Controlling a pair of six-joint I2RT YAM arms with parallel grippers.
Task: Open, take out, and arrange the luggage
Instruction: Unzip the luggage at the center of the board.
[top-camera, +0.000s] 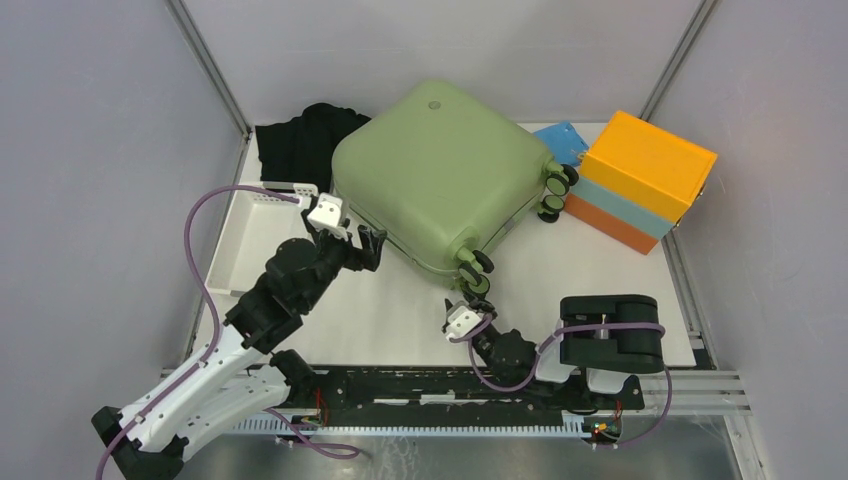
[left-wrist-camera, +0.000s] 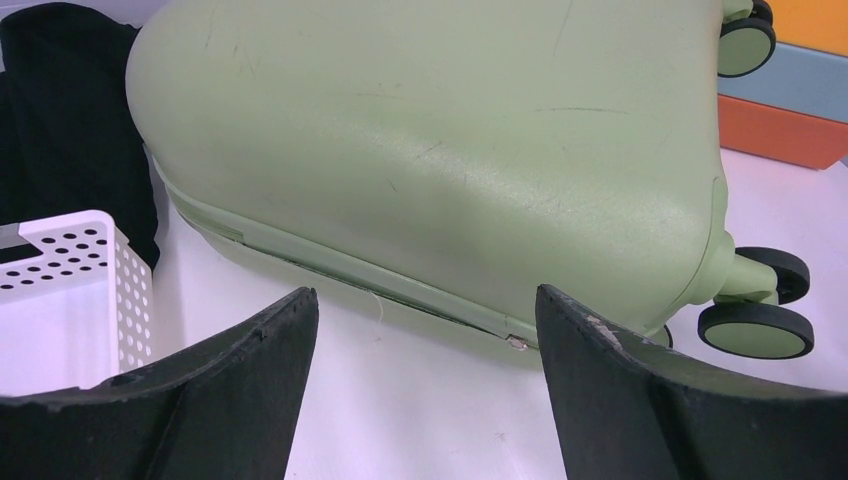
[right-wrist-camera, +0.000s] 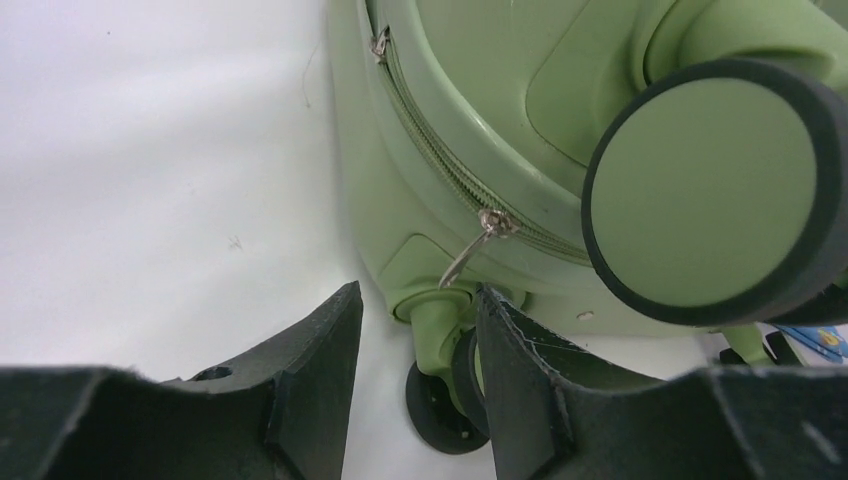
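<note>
The sage-green luggage (top-camera: 440, 170) lies flat and closed on the white table, its black wheels (top-camera: 475, 270) pointing toward the arms. My left gripper (top-camera: 372, 245) is open at its near-left side. In the left wrist view its jaws (left-wrist-camera: 425, 300) stand wide, just short of the zip seam (left-wrist-camera: 400, 290), holding nothing. My right gripper (top-camera: 470, 305) sits at the near wheel corner. In the right wrist view its fingers (right-wrist-camera: 418, 295) are partly apart, and the metal zip pull (right-wrist-camera: 468, 252) hangs just above the gap, touching neither finger. A wheel stem (right-wrist-camera: 440, 335) shows behind the gap.
A white perforated basket (top-camera: 250, 235) stands left of the luggage, with a black cloth (top-camera: 300, 140) behind it. An orange and light-blue box (top-camera: 645, 180) sits at the back right, a blue item (top-camera: 562, 140) beside it. A large wheel (right-wrist-camera: 710, 190) looms right of my right fingers.
</note>
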